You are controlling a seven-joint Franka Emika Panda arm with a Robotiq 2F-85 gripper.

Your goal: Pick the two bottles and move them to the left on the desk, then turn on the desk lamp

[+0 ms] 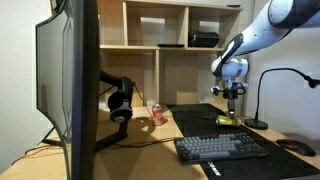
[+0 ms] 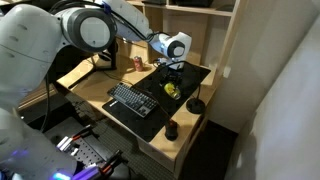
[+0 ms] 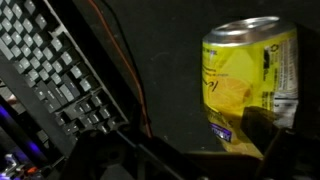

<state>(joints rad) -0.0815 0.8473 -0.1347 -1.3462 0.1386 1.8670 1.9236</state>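
The yellow can lies on the desk's black mat (image 3: pixel 170 90); it also shows in both exterior views (image 1: pixel 226 120) (image 2: pixel 170 88). My gripper (image 1: pixel 232 98) (image 2: pixel 172 72) hangs just above it with its fingers apart and holds nothing. In the wrist view one dark finger overlaps the can's lower right side, and the gripper (image 3: pixel 185 150) sits roughly over the can. The pinkish-red can (image 1: pixel 157 113) (image 2: pixel 138 63) stands apart, near the headphones. The black desk lamp (image 1: pixel 255 123) stands close beside the yellow can, with its round base (image 2: pixel 194 105) on the wood beside the mat.
A black keyboard (image 1: pixel 220 147) (image 2: pixel 133 100) (image 3: pixel 50 70) lies on the mat in front of the can. A mouse (image 1: pixel 295 147) (image 2: pixel 171 130) sits near the desk edge. Headphones (image 1: pixel 120 100) and a large monitor (image 1: pixel 70 80) stand nearby. A wooden shelf unit (image 1: pixel 160 40) is behind.
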